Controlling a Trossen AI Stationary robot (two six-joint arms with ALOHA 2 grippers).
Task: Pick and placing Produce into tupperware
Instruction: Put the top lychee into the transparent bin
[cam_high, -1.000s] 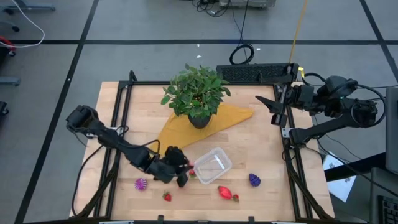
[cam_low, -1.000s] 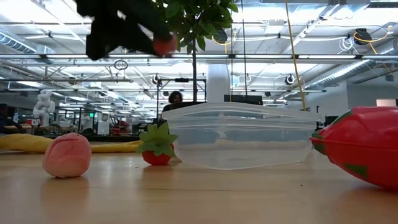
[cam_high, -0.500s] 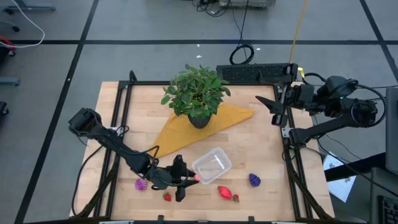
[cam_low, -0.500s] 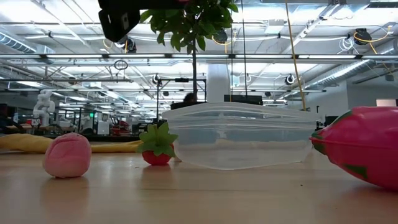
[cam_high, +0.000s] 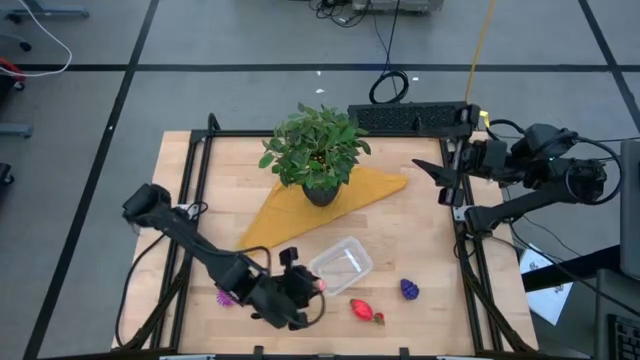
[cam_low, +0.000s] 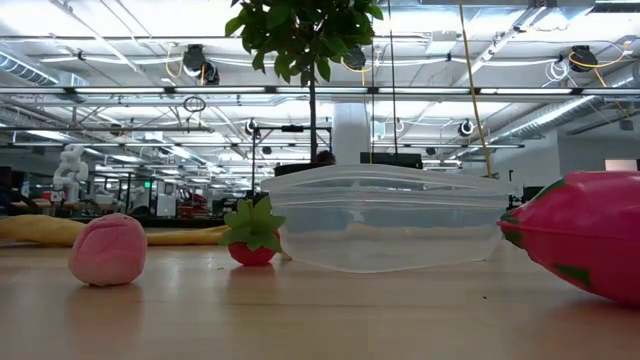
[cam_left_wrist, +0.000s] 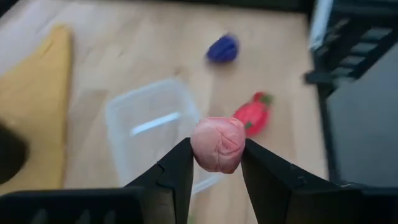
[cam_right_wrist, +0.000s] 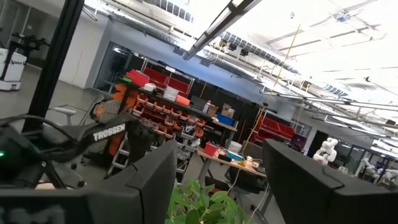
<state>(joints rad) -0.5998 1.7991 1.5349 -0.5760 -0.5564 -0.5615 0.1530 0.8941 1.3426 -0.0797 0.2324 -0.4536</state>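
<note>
The left gripper (cam_left_wrist: 216, 163) is squeezing a pink round fruit (cam_left_wrist: 217, 144) between its two dark fingers. It holds the fruit up in the air, over the near half of the table, just to the left of the tupperware (cam_high: 341, 266). The fruit is held high so it can clear the wall of the clear box and then drop inside. In the left wrist view the box lies just beyond the fruit, and it looks empty.

The other toy fruits wait on the wood. A red fruit (cam_high: 362, 309) lies just near of the box, and a purple knobbly fruit (cam_high: 409, 289) sits to the right of it. Another purple piece (cam_high: 226, 296) peeks out on the left, by the left arm. In the low view a pink piece (cam_low: 108, 249) and a small strawberry (cam_low: 252, 241) rest on the table left of the box.

The right gripper (cam_high: 432, 168) waits far off on the right side, by the table frame. Its fingers are apart and hold nothing.

The potted plant (cam_high: 316, 147) stands on a yellow cloth (cam_high: 330, 204) at the far middle, out of the way.

A second ago the left gripper was lower and could be seen at the top of the low view. Now it has gone up and nearer, out of that view. The box and the other fruits have not moved.
</note>
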